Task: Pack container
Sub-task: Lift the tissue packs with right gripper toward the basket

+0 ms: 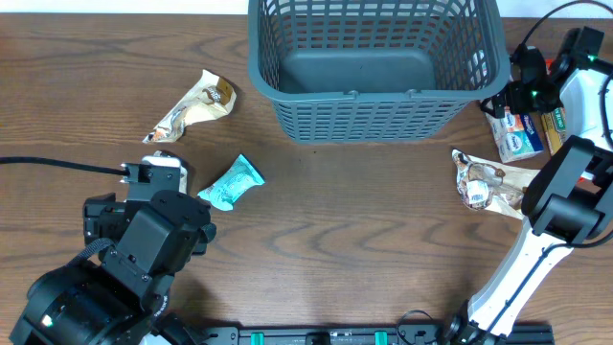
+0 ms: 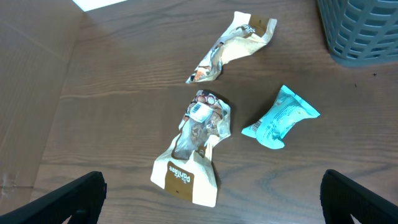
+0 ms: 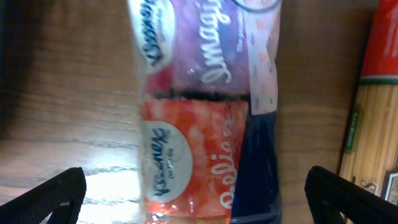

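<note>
My left gripper [image 2: 211, 198] hangs farthest out from the container, to the front left of it, jaws wide apart and holding nothing. A brown packet [image 2: 193, 155] lies straight below. It is crumpled and slack, so I judge a pinch on a loose fold could slip or lift only one end. The teal packet [image 2: 281, 118] lies just beside it on the side nearer the container, and a careless descent could nudge it or catch both. A crumpled packet [image 2: 233, 46] lies nearer the container's left corner, apart from those two.

Off the container's right front corner lies a second brown packet [image 1: 484, 182]. Closer to the right wall, my right gripper [image 3: 196, 190] is spread open low over a tissue pack [image 3: 199, 124]. A spaghetti pack [image 3: 373, 124] lies right alongside it on the side away from the container. I think the outer finger could land on the spaghetti rather than in the gap. The glossy wrap may also slide.

The container [image 1: 378, 105] stands at the far middle of the table [image 1: 364, 240], upright. Its floor shows bare, so nothing is packed yet. A carry that runs low could knock its rim.
</note>
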`<action>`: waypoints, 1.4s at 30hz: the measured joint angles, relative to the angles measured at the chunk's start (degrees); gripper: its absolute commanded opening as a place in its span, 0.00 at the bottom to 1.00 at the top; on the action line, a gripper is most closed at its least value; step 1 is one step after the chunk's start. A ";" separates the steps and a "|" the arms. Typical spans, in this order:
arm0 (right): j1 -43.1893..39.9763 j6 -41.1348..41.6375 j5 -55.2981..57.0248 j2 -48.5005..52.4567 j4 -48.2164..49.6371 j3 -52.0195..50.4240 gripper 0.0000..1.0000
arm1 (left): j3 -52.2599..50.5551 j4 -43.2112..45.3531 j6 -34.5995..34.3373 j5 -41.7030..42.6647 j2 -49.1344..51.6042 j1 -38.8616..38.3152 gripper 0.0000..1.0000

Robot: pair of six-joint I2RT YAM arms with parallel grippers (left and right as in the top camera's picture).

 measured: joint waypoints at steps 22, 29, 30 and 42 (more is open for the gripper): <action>0.02 0.24 2.73 1.25 -1.97 -0.42 0.99 | 0.00 -1.09 0.00 0.00 0.00 0.00 0.99; 0.02 0.24 2.73 1.49 -2.14 -0.79 0.99 | 0.00 -1.46 0.00 0.00 0.00 0.00 0.99; 0.02 0.24 2.75 1.62 -2.29 -0.79 0.99 | 0.00 -1.44 0.00 0.00 0.00 0.00 0.99; 0.02 1.40 2.93 2.75 -2.49 -1.01 0.95 | 0.00 -1.46 0.00 0.00 0.00 0.00 0.98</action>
